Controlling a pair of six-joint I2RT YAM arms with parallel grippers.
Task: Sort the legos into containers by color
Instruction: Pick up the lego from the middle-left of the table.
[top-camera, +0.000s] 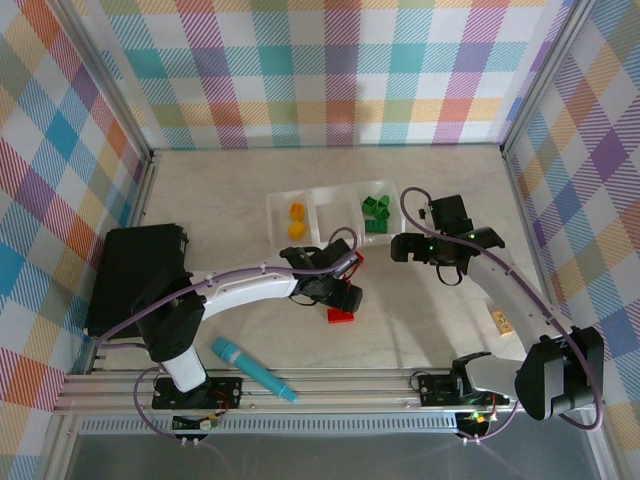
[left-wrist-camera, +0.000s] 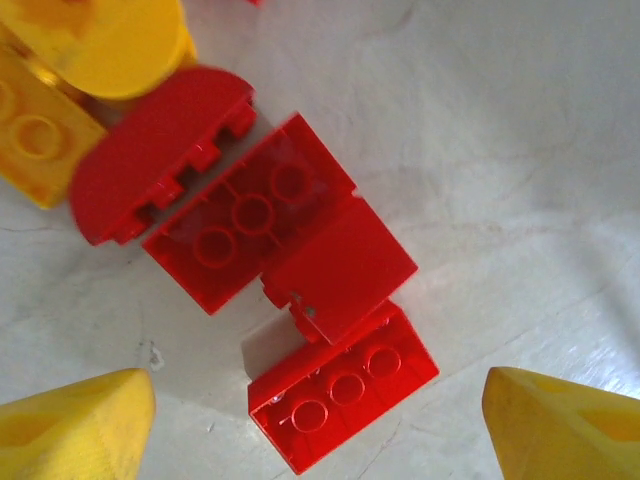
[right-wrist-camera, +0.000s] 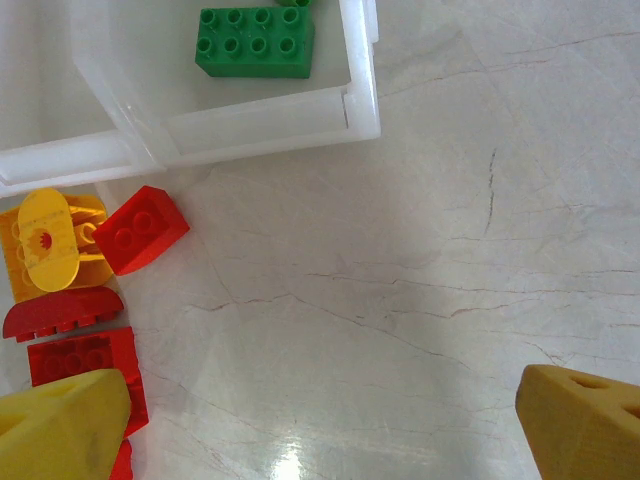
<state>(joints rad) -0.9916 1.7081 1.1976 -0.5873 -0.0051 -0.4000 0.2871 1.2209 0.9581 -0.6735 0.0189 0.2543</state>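
the left hand (left-wrist-camera: 320, 430) hovers wide open and empty over red plastic lego bricks (left-wrist-camera: 250, 225) on the pale bench (left-wrist-camera: 500, 150), near the clear plastic tray (top-camera: 335, 205). yellow bricks (top-camera: 296, 220) lie in its left box, green bricks (top-camera: 376, 212) in its right. next it should drop, pinch one red brick and carry it to the middle box. the right hand (right-wrist-camera: 320, 425) is wide open, empty.

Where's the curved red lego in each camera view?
Top external: likely hidden under the left gripper.
Left wrist: curved red lego, upper left.
Right wrist: curved red lego, left edge, below middle.
Shared landmark: round yellow lego beside it.
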